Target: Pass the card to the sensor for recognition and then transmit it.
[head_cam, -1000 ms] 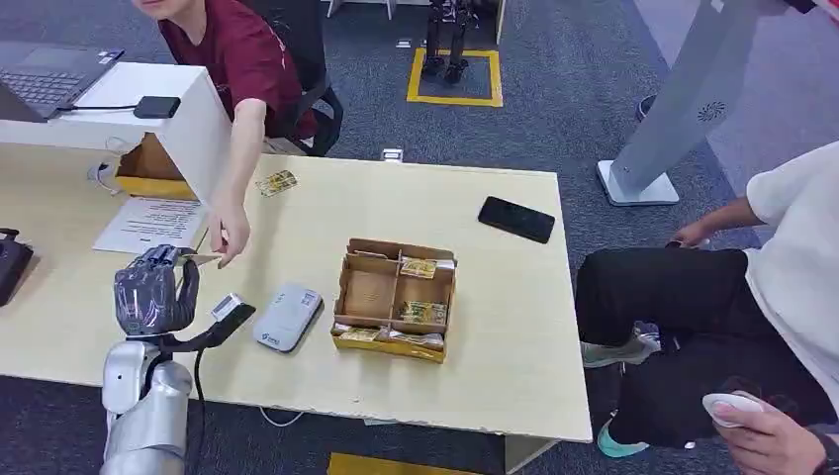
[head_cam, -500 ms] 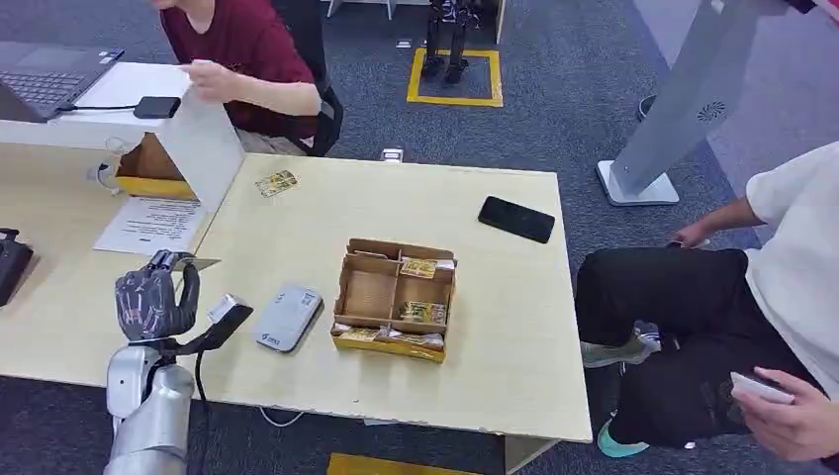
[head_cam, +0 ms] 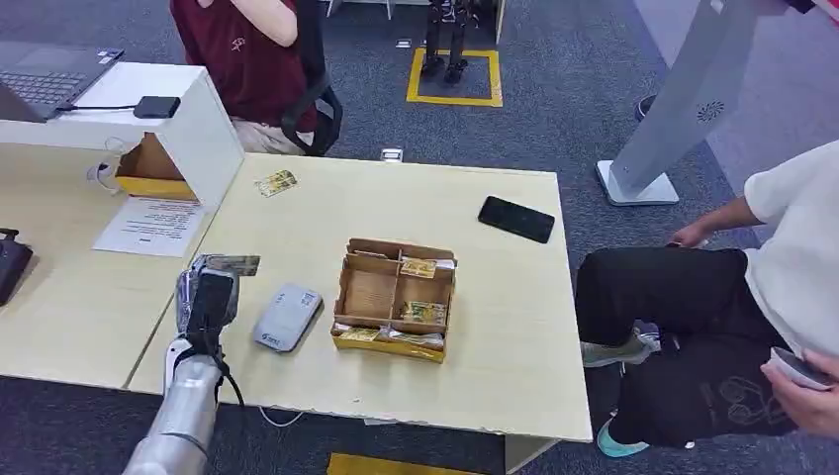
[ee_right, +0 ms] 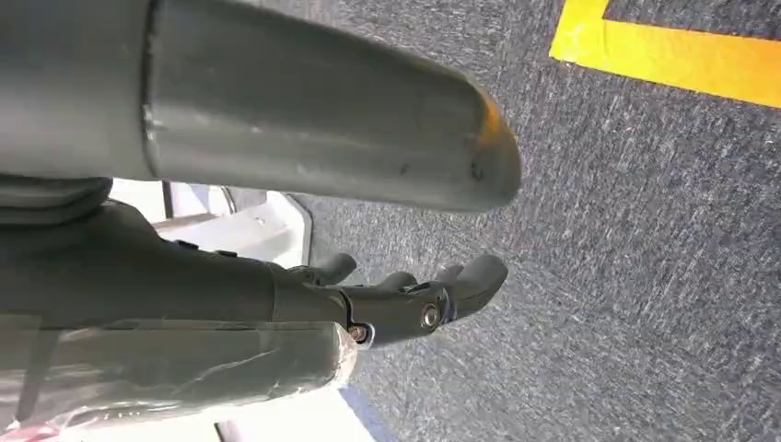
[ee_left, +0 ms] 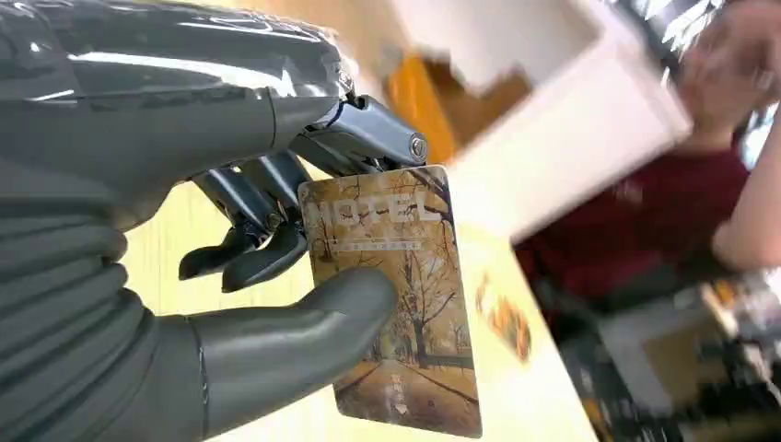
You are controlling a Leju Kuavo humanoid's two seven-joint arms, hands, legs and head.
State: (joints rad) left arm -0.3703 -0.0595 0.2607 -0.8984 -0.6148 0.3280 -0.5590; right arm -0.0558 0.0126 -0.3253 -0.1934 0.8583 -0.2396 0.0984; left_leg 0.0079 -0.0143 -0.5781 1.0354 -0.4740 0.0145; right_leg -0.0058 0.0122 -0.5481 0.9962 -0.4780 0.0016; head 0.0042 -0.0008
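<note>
While pinching the card [ee_left: 396, 304], the left hand [head_cam: 206, 294] hovers beside the sensor [head_cam: 287, 317]

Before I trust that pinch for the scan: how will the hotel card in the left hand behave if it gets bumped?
The card looks flat and unbent, so probably stiff. Its glossy face may be slippery. The left hand pinches it near one edge with the thumb, so a bump could pivot or slide it.

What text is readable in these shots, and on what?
"HOTEL": on the card pinched in the left hand; the smaller line under it is blurred.
Sheet of paper: print too small to read.
Card reader: small label, unreadable.
Cards in the box: unreadable.
</note>
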